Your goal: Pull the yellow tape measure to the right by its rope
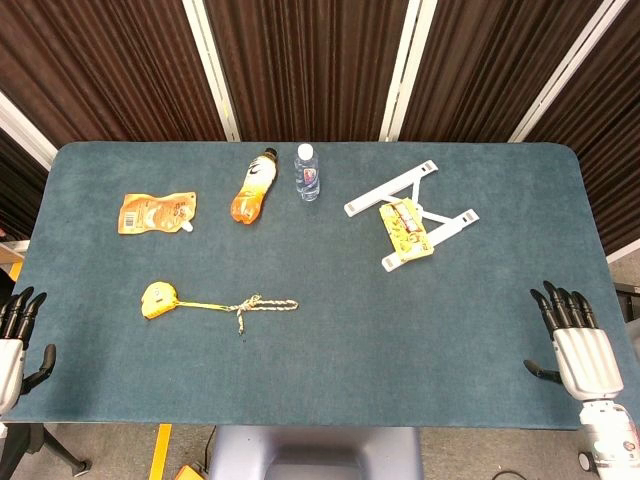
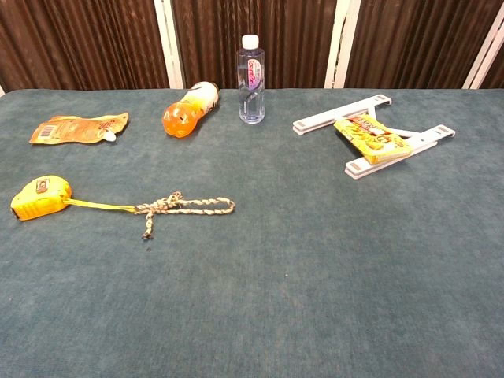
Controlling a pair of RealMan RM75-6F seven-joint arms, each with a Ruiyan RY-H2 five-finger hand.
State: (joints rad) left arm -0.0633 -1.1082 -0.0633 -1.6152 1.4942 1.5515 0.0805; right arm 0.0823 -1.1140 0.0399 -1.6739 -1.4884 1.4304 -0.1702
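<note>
The yellow tape measure (image 1: 157, 300) (image 2: 41, 198) lies on the teal table, left of centre. A short yellow tape runs from it to a braided rope (image 1: 262, 304) (image 2: 185, 206), knotted and looped, stretching rightward. My left hand (image 1: 14, 340) hovers at the table's left front edge, fingers apart, holding nothing. At the right front edge, far from the rope, my right hand (image 1: 578, 345) is also spread and empty. Neither hand shows in the chest view.
At the back lie an orange pouch (image 1: 157, 212) (image 2: 77, 127), an orange juice bottle (image 1: 254, 186) (image 2: 188, 109) on its side and an upright water bottle (image 1: 307, 172) (image 2: 251, 79). A white stand (image 1: 412, 213) (image 2: 374, 142) carrying a yellow packet (image 1: 405, 229) sits back right.
</note>
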